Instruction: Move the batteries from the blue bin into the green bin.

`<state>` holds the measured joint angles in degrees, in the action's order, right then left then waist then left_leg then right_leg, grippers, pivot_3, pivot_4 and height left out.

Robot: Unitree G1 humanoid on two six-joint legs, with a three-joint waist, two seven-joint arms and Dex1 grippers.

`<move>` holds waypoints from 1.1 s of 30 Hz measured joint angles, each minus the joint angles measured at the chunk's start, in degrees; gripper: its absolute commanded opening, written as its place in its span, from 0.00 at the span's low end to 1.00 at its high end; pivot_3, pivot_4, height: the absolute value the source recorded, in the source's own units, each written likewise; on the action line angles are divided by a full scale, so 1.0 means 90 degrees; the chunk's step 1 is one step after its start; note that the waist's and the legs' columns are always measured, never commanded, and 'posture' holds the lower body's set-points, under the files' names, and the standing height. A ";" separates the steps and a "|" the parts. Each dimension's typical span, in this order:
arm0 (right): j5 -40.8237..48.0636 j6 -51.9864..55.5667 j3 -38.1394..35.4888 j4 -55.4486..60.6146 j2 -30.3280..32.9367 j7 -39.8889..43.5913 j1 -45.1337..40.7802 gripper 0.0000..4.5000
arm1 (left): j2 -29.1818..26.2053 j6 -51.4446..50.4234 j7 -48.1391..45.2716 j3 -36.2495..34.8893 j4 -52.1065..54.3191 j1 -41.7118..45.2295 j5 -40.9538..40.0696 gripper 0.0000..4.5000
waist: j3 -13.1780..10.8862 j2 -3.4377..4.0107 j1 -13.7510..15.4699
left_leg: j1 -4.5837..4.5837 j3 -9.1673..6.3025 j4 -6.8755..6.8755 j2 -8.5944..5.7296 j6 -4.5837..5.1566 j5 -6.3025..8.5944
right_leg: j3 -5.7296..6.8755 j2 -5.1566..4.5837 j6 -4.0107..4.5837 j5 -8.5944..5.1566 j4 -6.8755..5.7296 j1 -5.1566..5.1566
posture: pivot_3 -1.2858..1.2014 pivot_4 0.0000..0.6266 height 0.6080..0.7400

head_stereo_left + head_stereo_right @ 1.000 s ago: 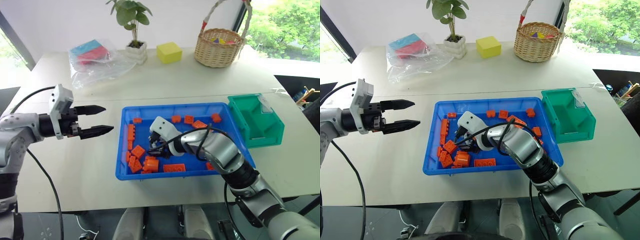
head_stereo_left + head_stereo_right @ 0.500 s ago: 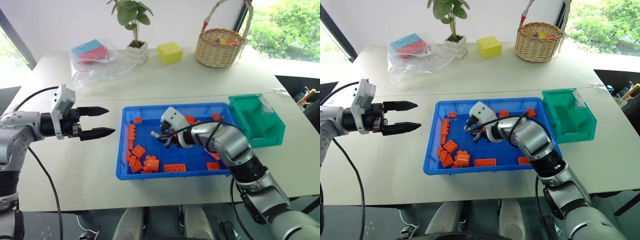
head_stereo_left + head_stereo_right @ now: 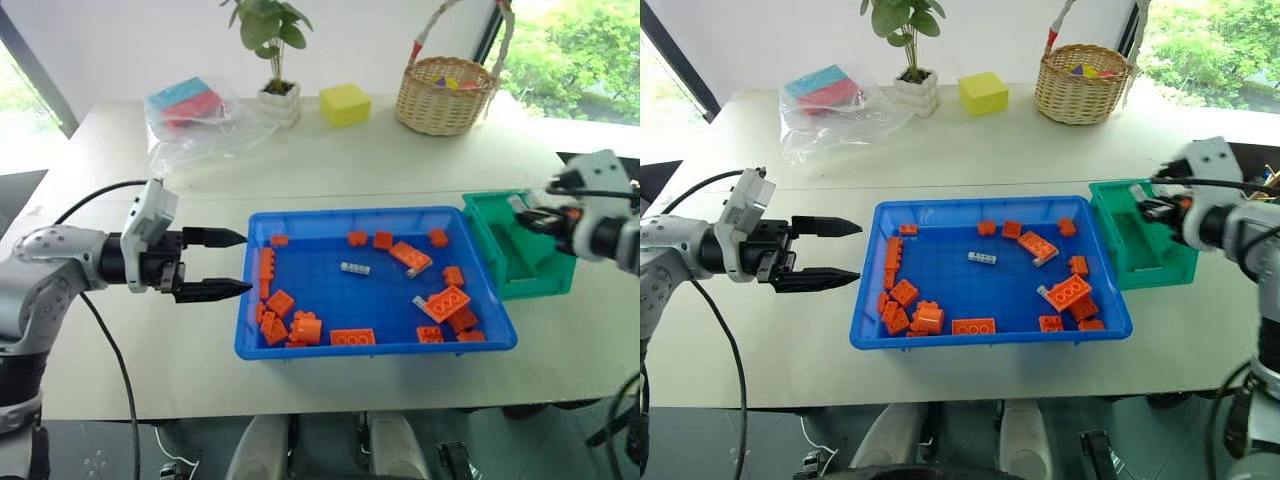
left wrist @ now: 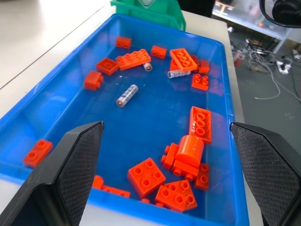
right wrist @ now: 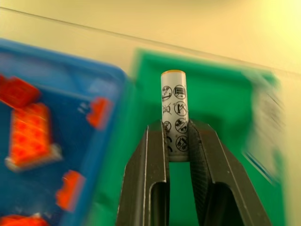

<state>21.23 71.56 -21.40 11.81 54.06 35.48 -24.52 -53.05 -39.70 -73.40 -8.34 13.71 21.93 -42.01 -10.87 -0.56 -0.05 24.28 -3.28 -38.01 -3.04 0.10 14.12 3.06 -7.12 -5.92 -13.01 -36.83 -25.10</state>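
- Over the green bin (image 3: 515,245), at the blue bin's right end, our right gripper (image 5: 178,141) has its fingers clamped on one battery (image 5: 174,115), which stands up between them.
- That battery is not yet dropped, so we judge this carry nearly done; we cannot see whether the green bin already holds any.
- Left to move: one loose battery (image 3: 354,268) near the middle of the blue bin (image 3: 300,345), and what look like two more (image 4: 178,74) beside the bricks (image 3: 300,328) toward its far end.
- Our left gripper (image 3: 232,264) hangs just outside the blue bin's left rim, fingers spread and empty.
- Both bins sit on a pale table (image 3: 150,350); at its back are a plastic bag (image 3: 190,115), a potted plant (image 3: 275,60), a yellow block (image 3: 346,104) and a wicker basket (image 3: 445,90).
- Behind, we see a white wall and windows onto greenery.
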 measured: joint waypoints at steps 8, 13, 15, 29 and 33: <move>-0.0006 -0.0566 0.0049 -0.0102 -0.0310 -0.0185 0.0453 0.64 | 0.0288 0.0028 0.0005 0.0316 -0.0059 0.0417 0.0021 1.00 | -0.0001 0.0001 -0.0070 | -0.0001 -0.0002 -0.0012 0.0001 0.0001 -0.0001 | -0.0001 0.0001 -0.0001 0.0000 -0.0001 0.0005 | 0.52 0.24 0.71; 0.0043 -0.0963 0.0279 -0.0245 -0.0293 -0.0033 0.0097 0.64 | 0.0341 0.0026 0.0005 0.0364 -0.0083 0.0452 0.0024 1.00 | -0.0002 0.0002 -0.0072 | 0.0000 -0.0002 -0.0013 0.0000 0.0001 -0.0001 | -0.0002 0.0001 -0.0001 0.0000 0.0001 0.0005 | 0.52 0.24 0.71; 0.0209 -0.1112 0.0400 -0.0192 -0.0304 0.0160 -0.0291 0.64 | 0.0349 0.0026 0.0004 0.0382 -0.0076 0.0489 0.0023 1.00 | -0.0002 0.0003 -0.0084 | -0.0001 -0.0003 -0.0012 0.0001 0.0001 -0.0001 | -0.0001 0.0002 -0.0001 0.0000 0.0001 0.0005 | 0.52 0.24 0.71; 0.0262 -0.2246 0.3836 0.0418 -0.1533 0.1160 -0.0806 0.64 | 0.0416 0.0038 0.0034 0.0513 -0.0064 0.0575 0.0039 1.00 | -0.0004 -0.0003 -0.0060 | 0.0002 -0.0015 -0.0016 0.0000 0.0001 -0.0001 | 0.0000 0.0008 -0.0002 0.0002 0.0030 0.0020 | 0.52 0.24 0.71; -0.0212 -0.2760 0.4273 -0.0280 -0.1725 0.1273 -0.0832 0.64 | 0.0412 0.0044 0.0082 0.0508 -0.0006 0.0523 0.0036 1.00 | -0.0004 -0.0003 -0.0071 | 0.0000 -0.0017 -0.0014 0.0001 0.0000 -0.0001 | 0.0001 0.0010 -0.0002 0.0002 0.0028 0.0020 | 0.52 0.24 0.71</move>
<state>19.32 46.72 17.06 9.29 38.54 46.93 -32.01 -49.34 -39.30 -72.67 -3.77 13.65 26.64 -41.68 -10.91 -0.59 -0.69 24.28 -3.43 -38.14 -3.03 0.10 14.10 3.07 -7.03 -5.94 -12.99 -36.58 -24.92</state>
